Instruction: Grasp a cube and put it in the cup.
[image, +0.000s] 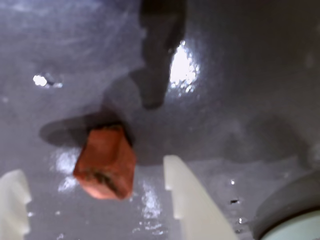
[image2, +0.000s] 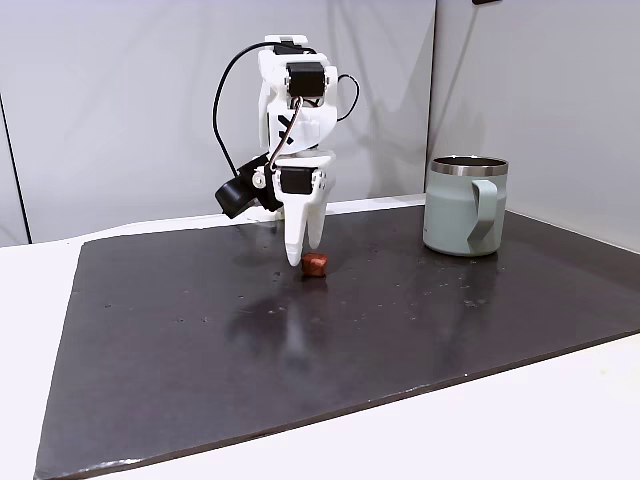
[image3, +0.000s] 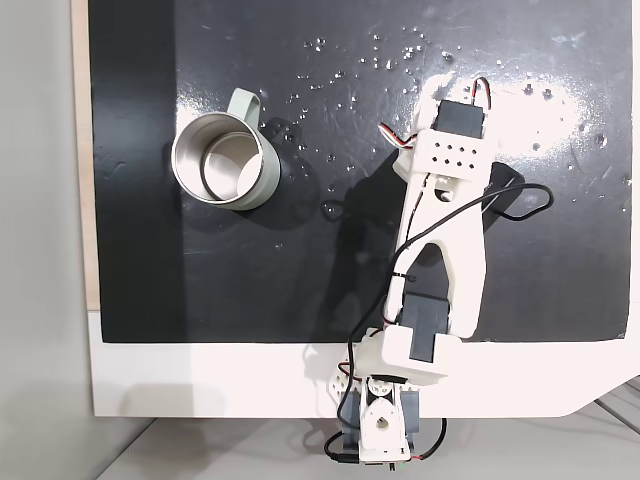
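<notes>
The reddish-brown cube (image: 106, 162) lies on the glossy dark mat between my two white fingers. My gripper (image: 94, 167) is open, its jaws standing wide apart, and a gap shows between the cube and the right finger (image: 192, 200). In a fixed view the gripper (image2: 304, 256) points straight down, its tips at the cube (image2: 314, 264) near the mat's middle. The pale green cup (image2: 465, 205) stands upright well to the right, handle toward the camera. From above, the cup (image3: 262, 185) sits at the upper left and my arm (image3: 440, 200) covers the cube. A corner of the cup (image: 295, 222) shows in the wrist view.
The black mat (image2: 300, 360) lies on a white table (image2: 560, 420) with grey wall panels behind. The arm's base (image3: 385, 420) is clamped at the table edge. Small specks and wet spots (image3: 390, 60) dot the mat.
</notes>
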